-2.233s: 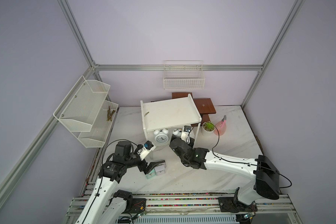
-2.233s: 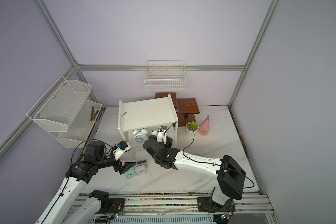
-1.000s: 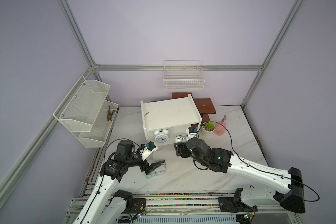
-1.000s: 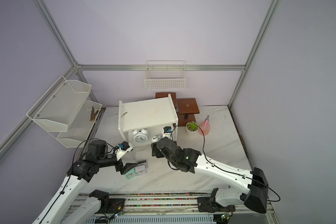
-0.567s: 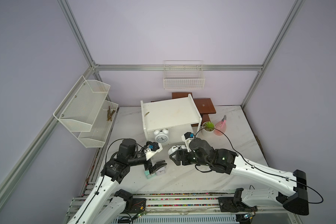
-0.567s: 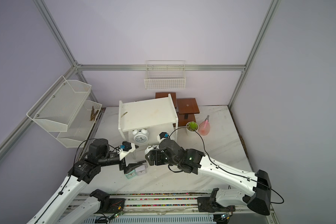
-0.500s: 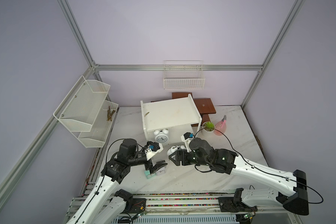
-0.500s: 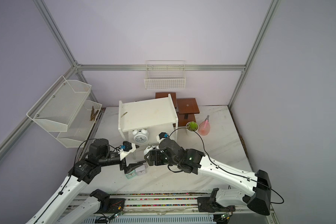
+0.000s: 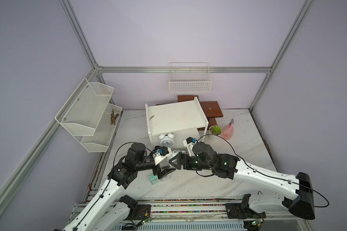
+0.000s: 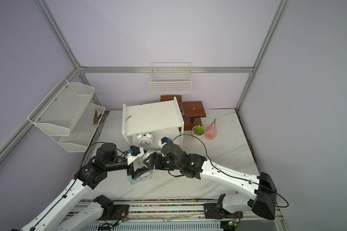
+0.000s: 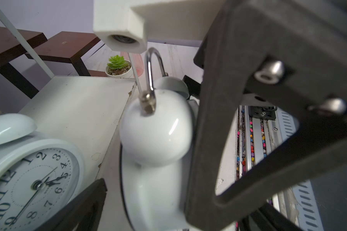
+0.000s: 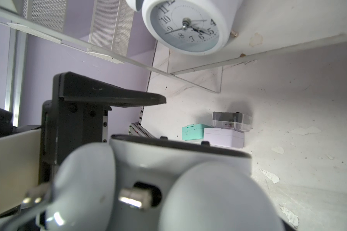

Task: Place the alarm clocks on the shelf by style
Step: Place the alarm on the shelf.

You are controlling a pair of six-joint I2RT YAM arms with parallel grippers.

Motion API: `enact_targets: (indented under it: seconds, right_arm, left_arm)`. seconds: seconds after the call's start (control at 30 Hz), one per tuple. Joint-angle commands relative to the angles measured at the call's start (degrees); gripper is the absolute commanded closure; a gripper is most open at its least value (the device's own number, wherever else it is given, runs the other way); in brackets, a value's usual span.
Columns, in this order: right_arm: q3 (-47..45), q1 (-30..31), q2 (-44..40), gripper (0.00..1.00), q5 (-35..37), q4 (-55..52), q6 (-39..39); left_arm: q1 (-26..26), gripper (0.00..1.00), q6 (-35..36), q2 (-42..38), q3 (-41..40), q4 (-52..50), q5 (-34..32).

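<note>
1. White marble worktop [image 9: 218, 180], scuffed and flaking, boxed in by lilac walls and aluminium framing.
2. Nearest the rail: small square clocks bunched together on the worktop, none shelved yet. Mint green clock [image 12: 192, 132] touching a white square clock [image 12: 223, 137], with a dark-framed clock [image 12: 231, 119] just behind.
3. Over them in both top views: left gripper [image 9: 164, 171], jaws spread wide, grasping nothing.
4. Facing it, almost tip to tip: right gripper [image 9: 174, 159], jaws clamped on a white twin-bell clock [image 11: 154, 130], carried clear of the worktop just in front of the shelf. In the left wrist view, seemingly poised between the left's spread jaws.
5. Beyond: white two-tier shelf [image 9: 174, 118]; on its lower board a second twin-bell clock [image 9: 166, 141], upright, dial forward.
6. Farther back, off-task: potted succulent [image 9: 215, 130], pink spray bottle [image 9: 228, 131], brown wooden stands [image 9: 210, 109], wire basket [image 9: 189, 80] and mesh rack [image 9: 88, 112] on the walls.
7. Step in hand, by the look of it: shifting the round clock, possibly passing it across to the left arm; cannot tell which.
8. Next move calls for a firm hold by one arm before any release by the other, then setting down upright beside its twin, clear of the thin shelf leg.
</note>
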Motion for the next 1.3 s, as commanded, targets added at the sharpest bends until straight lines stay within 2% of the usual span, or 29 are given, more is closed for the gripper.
enact_targets:
  seconds: [0.0, 0.27, 0.53, 0.7, 0.83, 0.97, 1.27]
  right_arm:
    - [-0.3, -0.2, -1.1, 0.43, 1.2, 5.1, 1.1]
    - [-2.3, -0.2, -2.3, 0.42, 3.2, 6.9, 1.8]
    - [-6.3, -0.1, -4.3, 0.36, 7.3, 11.3, 3.0]
    - [-10.3, 0.5, -6.1, 0.19, 11.7, 16.2, 5.2]
    - [-13.4, 2.5, -6.6, 0.09, 17.0, 22.2, 6.4]
    - [-15.2, 5.8, -5.7, 0.01, 23.7, 27.7, 7.1]
    - [-17.1, 11.9, -4.2, 0.01, 40.0, 32.4, 10.2]
  left_arm:
    - [-0.5, 0.06, -1.5, 0.4, 0.5, 1.9, -0.2]
    - [-0.9, 0.28, -2.2, 1.3, 0.3, 1.9, 0.2]
    - [-1.0, 0.51, -3.3, 0.8, -0.3, 1.8, 0.7]
    - [-1.0, 0.58, -5.1, 1.1, -0.2, 1.8, -0.1]
    - [-1.0, 0.67, -7.3, 2.2, 0.5, 1.9, -1.7]
    - [-1.0, 0.71, -8.5, 3.7, 1.0, 2.1, -3.2]
    - [-1.0, 0.72, -9.6, 4.1, 0.9, 2.8, -4.4]
